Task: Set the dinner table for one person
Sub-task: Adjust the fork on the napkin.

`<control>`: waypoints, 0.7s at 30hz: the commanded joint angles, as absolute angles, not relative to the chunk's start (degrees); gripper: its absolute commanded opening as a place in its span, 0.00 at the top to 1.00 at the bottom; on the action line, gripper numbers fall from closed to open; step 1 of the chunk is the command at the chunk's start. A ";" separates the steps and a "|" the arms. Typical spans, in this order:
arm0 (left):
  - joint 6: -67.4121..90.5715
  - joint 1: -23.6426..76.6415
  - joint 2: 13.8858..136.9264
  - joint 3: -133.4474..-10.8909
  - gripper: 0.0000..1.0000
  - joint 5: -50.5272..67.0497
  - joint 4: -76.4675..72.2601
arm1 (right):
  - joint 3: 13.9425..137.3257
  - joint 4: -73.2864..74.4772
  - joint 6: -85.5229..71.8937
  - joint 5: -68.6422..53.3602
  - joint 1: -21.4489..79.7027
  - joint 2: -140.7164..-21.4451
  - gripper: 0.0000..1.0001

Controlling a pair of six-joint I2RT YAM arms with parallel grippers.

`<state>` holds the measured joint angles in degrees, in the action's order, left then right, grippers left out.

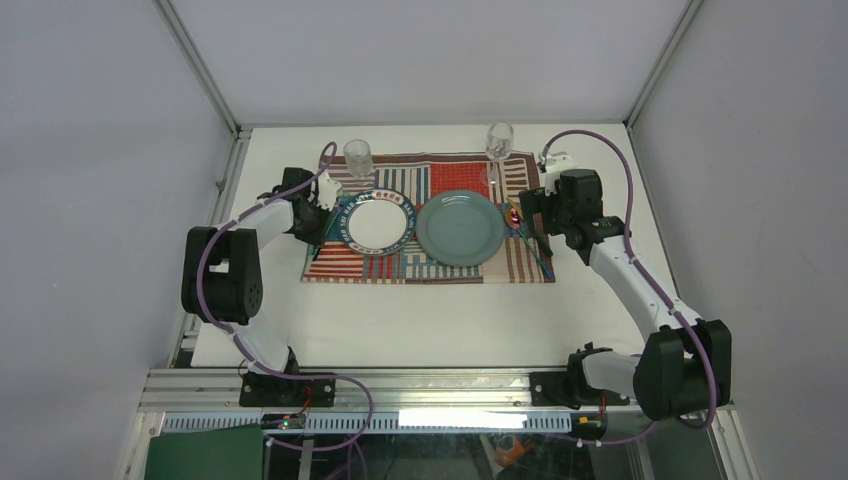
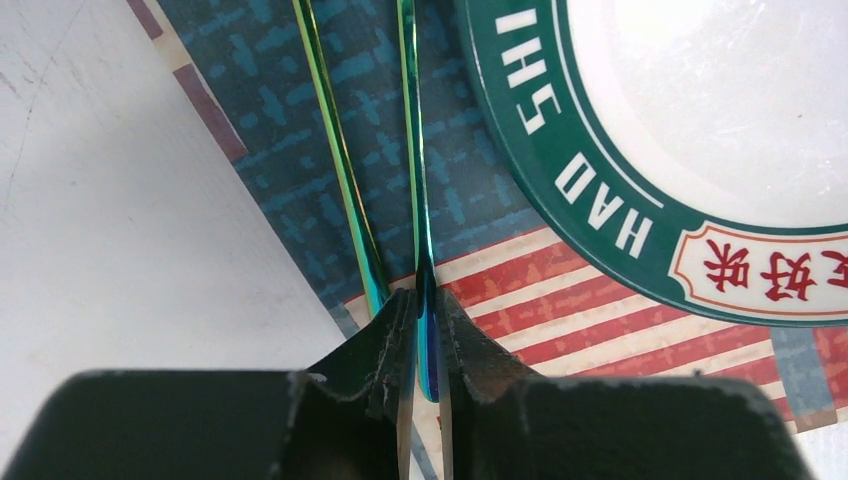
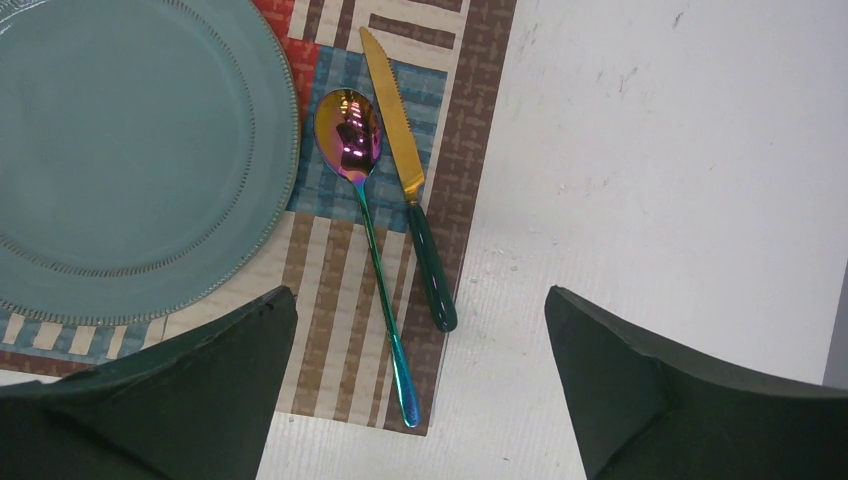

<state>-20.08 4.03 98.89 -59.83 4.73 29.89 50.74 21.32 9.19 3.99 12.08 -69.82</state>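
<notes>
— Dinner table (image 1: 430, 315), pictured from above: spreading white between the frame rails, carrying the striped placemat (image 1: 420, 270) mid-field. Anything threatening the setting?

— Looking likely, yes. Left gripper (image 2: 425, 335): pinching an iridescent handle (image 2: 415, 180) between closed fingers, just beside the green-rimmed plate (image 2: 640, 150). Second handle (image 2: 335, 150): lying alongside, running in against the outer edge of one finger (image 2: 375, 350). Probably getting nudged or dragged askew on any sideways move, possibly knocking the plate rim too.

— And across the mat?

— Right gripper (image 3: 420, 300): hanging wide open, holding nothing, above the spoon (image 3: 350, 130) and knife (image 3: 395, 110) beside the teal plate (image 3: 130, 150). Risking a bumped spoon if dropping straight down.

— Differing between views?

— Wrist cameras: giving the pinch itself and the cutlery up close, while hiding which utensils those two handles belong to. Overhead camera: barely resolving the handles beside the arm, yet alone showing the tumbler (image 1: 357, 157) and stemmed glass (image 1: 499, 140) standing at the mat's far edge, and both plates sitting side by side.
</notes>
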 commanded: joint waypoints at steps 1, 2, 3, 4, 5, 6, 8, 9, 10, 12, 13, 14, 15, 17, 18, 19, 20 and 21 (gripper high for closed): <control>-19.34 3.01 96.12 -59.41 0.87 3.98 27.11 | 52.06 20.84 9.76 3.32 11.68 -68.99 0.01; -19.37 2.77 96.01 -59.40 0.87 4.00 27.08 | 52.10 20.83 9.76 3.34 11.68 -68.99 0.01; -19.21 2.68 95.98 -59.56 0.87 3.81 27.03 | 52.05 20.83 9.76 3.34 11.68 -68.99 0.01; -19.17 2.41 95.91 -59.63 0.87 3.89 26.99 | 52.04 20.83 9.71 3.34 11.61 -68.94 0.01; -19.09 2.22 95.77 -59.70 0.87 4.08 26.98 | 52.10 20.83 9.67 3.34 11.60 -68.91 0.01; -19.14 2.19 95.61 -59.76 0.86 4.57 26.98 | 52.11 20.83 9.67 3.34 11.60 -68.93 0.01; -19.09 2.13 95.52 -59.86 0.86 4.87 27.20 | 52.07 20.84 9.67 3.34 11.60 -68.93 0.01; -19.14 2.11 95.60 -59.93 0.86 4.80 27.24 | 52.07 20.83 9.67 3.27 11.60 -68.92 0.01; -19.19 2.13 95.74 -59.98 0.86 4.84 27.37 | 52.10 20.87 9.67 3.23 11.60 -68.98 0.01; -19.05 2.14 95.80 -60.01 0.85 5.30 27.47 | 52.10 20.84 9.68 3.25 11.65 -69.04 0.01; -18.98 2.11 95.83 -60.07 0.84 5.62 27.65 | 52.07 20.89 9.67 3.38 11.61 -69.07 0.01; -18.84 2.14 95.64 -60.06 0.81 5.82 27.68 | 52.09 20.87 9.67 3.28 11.60 -68.93 0.01; -18.80 2.14 95.43 -60.11 0.76 6.21 27.73 | 52.05 20.91 9.71 3.18 11.60 -68.83 0.01; -18.55 2.17 94.67 -60.43 0.74 6.92 27.94 | 52.03 20.94 9.71 3.25 11.60 -68.94 0.01; -18.51 2.16 93.88 -60.51 0.72 7.71 28.07 | 52.06 20.93 9.75 3.27 11.60 -68.98 0.01; -18.69 2.12 93.30 -60.84 0.71 8.68 28.48 | 52.06 20.91 9.76 3.25 11.60 -69.04 0.01; -18.38 2.24 92.92 -61.72 0.71 9.19 29.55 | 52.07 20.92 9.76 3.18 11.65 -69.12 0.01; -18.03 2.20 92.51 -63.03 0.71 10.05 31.19 | 52.18 20.92 9.71 3.23 11.61 -69.23 0.01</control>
